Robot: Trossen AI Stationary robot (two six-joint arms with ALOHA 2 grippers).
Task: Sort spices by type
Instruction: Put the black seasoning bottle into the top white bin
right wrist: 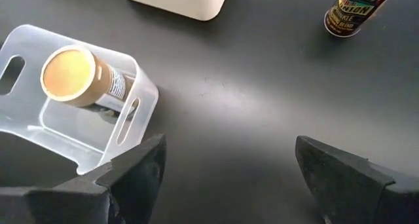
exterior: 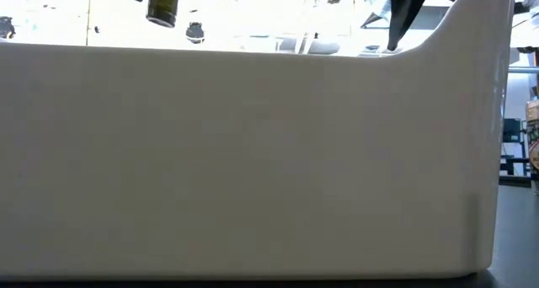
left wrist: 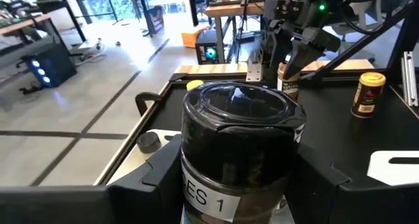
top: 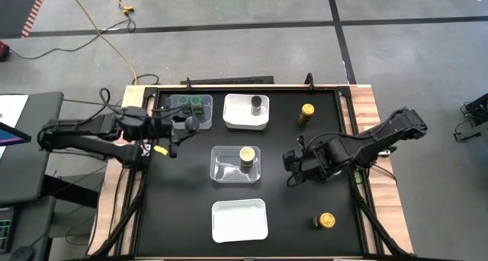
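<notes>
My left gripper (top: 185, 124) squeezes a dark-lid jar (left wrist: 237, 152); it may drop. My right gripper (right wrist: 226, 162) is wide, empty.

Left gripper (top: 185, 124) clamped on a jar, right gripper (top: 290, 168) jaws spread wide

Four trays sit on the black surface (top: 168, 215): a clear tray (top: 191, 105) at the far left corner, a white tray (top: 245, 118) beside it, a clear tray (top: 226, 169) mid-surface, and a white tray (top: 239, 220) by the near edge.
</notes>
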